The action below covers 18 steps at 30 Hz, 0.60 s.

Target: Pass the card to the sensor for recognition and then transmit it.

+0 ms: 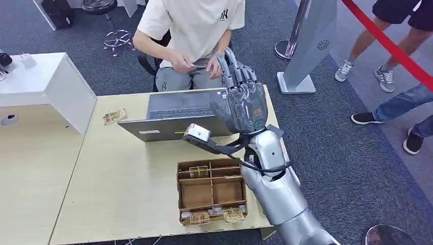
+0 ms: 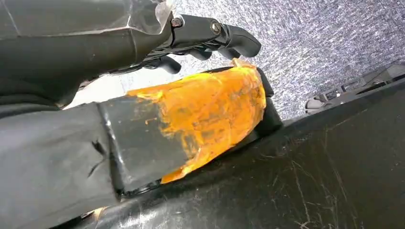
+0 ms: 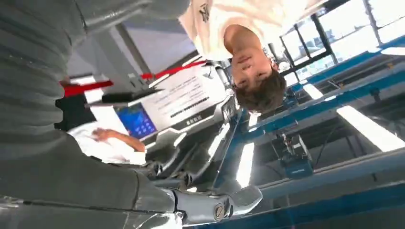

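Your right hand [image 1: 244, 97] is raised over the laptop [image 1: 176, 113], fingers spread and holding nothing (the seated person [image 1: 191, 35] has the card [image 1: 196, 63]).

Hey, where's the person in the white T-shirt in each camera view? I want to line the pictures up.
Head view: the person in the white T-shirt sits at top centre, behind the laptop.
Right wrist view: upside down, at the upper middle.
Left wrist view: not in it; it looks down at grey carpet.
Shared landmark: the red barrier tape, top right in the head view, is the red strip in the right wrist view.
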Each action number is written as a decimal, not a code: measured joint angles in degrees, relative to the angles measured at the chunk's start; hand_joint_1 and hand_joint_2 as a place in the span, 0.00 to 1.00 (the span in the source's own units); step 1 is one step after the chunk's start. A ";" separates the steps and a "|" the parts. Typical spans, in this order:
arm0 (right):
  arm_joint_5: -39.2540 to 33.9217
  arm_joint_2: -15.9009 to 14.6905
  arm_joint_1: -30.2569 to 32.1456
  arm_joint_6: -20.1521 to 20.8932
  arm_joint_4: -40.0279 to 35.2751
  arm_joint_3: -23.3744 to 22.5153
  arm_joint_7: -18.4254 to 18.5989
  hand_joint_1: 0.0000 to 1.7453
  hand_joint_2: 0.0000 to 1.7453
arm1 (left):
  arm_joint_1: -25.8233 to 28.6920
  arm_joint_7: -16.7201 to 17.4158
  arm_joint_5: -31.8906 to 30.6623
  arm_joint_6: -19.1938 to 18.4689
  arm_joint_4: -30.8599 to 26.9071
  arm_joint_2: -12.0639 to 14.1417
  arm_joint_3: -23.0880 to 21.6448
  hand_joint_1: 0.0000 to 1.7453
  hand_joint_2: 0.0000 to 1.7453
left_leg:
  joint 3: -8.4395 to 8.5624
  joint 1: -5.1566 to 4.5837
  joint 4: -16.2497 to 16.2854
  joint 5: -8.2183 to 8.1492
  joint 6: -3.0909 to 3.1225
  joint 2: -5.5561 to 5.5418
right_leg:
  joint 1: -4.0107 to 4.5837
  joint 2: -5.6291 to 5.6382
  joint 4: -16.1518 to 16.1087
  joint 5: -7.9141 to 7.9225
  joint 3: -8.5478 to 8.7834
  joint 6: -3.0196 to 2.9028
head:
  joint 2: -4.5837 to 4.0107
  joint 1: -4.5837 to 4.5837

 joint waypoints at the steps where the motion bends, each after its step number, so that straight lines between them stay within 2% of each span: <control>1: -0.80 0.17 0.80 0.00 -1.16 -0.41 -0.82 0.00 1.00 | -0.01 -0.06 0.17 0.06 0.00 -0.02 0.00 0.00 0.00 | 0.00 0.00 0.00 0.00 0.00 0.00 | 0.00 0.00 0.00 0.00 -0.01 0.00 | 0.00 0.02; 6: -4.54 1.35 5.74 0.00 -7.66 -2.86 -5.24 0.00 1.00 | 0.02 -0.26 1.00 0.67 0.00 -0.07 -0.02 0.00 0.00 | -0.02 0.00 0.00 0.00 0.00 0.00 | 0.00 0.00 0.00 0.00 -0.01 0.00 | 0.00 0.02; 11: -5.71 1.88 8.41 0.00 -10.86 -4.02 -6.59 0.00 1.00 | 0.02 -0.28 1.38 0.94 0.00 -0.07 -0.02 0.00 0.00 | 0.00 0.00 0.00 0.00 0.00 0.01 | 0.00 -0.01 0.00 0.00 -0.02 0.00 | 0.00 0.00; 14: -10.12 2.16 12.13 0.00 -14.14 -4.30 -9.53 0.00 1.00 | 0.06 -0.46 2.16 1.25 0.00 -0.07 0.00 0.00 0.00 | -0.02 0.00 0.00 0.00 0.00 -0.02 | 0.00 -0.03 0.00 0.00 -0.01 0.00 | 0.00 0.02; 18: -17.45 2.08 18.45 0.00 -18.63 -3.41 -10.83 0.00 1.00 | 0.08 -1.16 3.82 2.10 0.00 -0.07 0.00 0.00 0.00 | -0.03 0.00 -0.01 -0.05 -0.04 -0.05 | 0.00 -0.03 -0.01 -0.05 -0.03 0.01 | 0.00 0.00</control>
